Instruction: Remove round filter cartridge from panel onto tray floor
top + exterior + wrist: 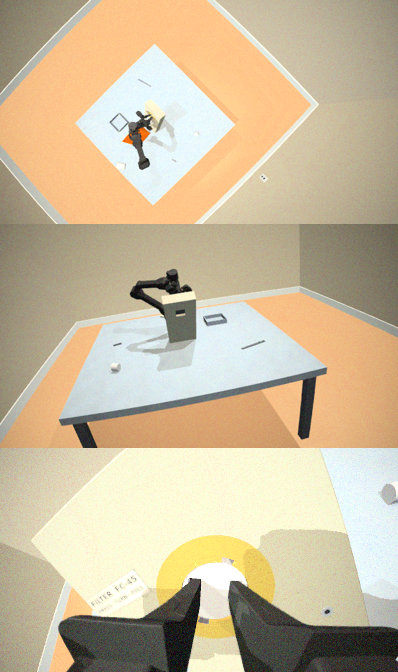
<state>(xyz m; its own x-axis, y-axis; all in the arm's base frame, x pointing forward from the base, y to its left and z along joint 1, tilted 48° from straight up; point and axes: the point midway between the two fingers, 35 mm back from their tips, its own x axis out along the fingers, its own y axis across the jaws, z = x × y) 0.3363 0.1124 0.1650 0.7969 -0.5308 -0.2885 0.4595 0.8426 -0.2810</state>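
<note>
The white round filter cartridge (215, 573) sits in the service panel (210, 493) (157, 111) (183, 328), inside a yellow ring (170, 570). My gripper (214, 582) (152, 116) is shut on the cartridge, with a fingertip at each side of the middle of its face; the slots are hidden by the fingertips. Small grey notches show at the ring's inner edge, above and below the cartridge. The panel hides the fingers in the exterior view. The tray (114, 127) (215, 323) is a grey-walled square on the table, beside the arm, with nothing seen in it.
An orange sheet (127, 140) lies under the arm. A white cylinder (196, 134) (115, 367) (390, 493) lies behind the panel. A long thin grey bar (144, 83) (253, 345), a short dark bar (174, 160) (117, 344) and a white block (121, 165) lie on the table.
</note>
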